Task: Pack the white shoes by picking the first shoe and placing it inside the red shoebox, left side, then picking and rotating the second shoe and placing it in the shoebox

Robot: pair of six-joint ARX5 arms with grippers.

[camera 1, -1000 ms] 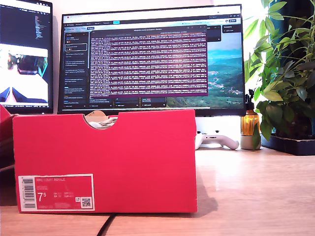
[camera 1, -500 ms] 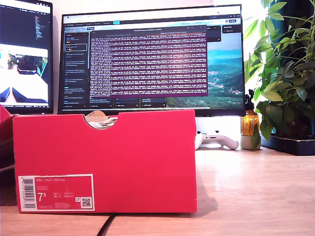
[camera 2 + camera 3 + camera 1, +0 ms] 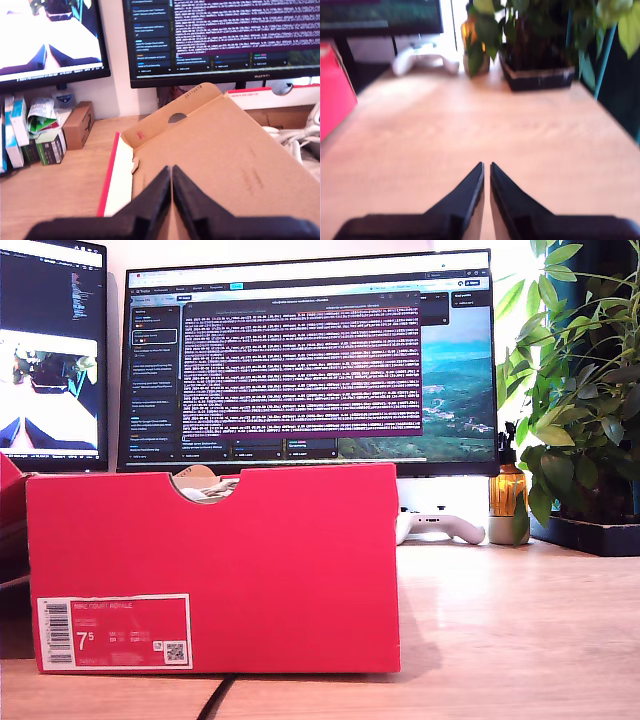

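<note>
Second wrist view: bare desk (image 3: 485, 115) between red shoebox (image 3: 335, 95) and planter (image 3: 540, 77).

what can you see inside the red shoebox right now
Through the half-round notch in the red shoebox, only a sliver shows: something white, probably laces, against tan. The red front wall hides everything else, and the first wrist view shows only the brown lid underside, so the shoes can't be confirmed.

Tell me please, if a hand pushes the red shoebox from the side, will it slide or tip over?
The red shoebox would probably slide, not tip: it sits flat and wide on the smooth wooden desk. Being cardboard, its wall may flex under a push. Something white shows in its notch, so it is likely not empty, adding some weight.
</note>
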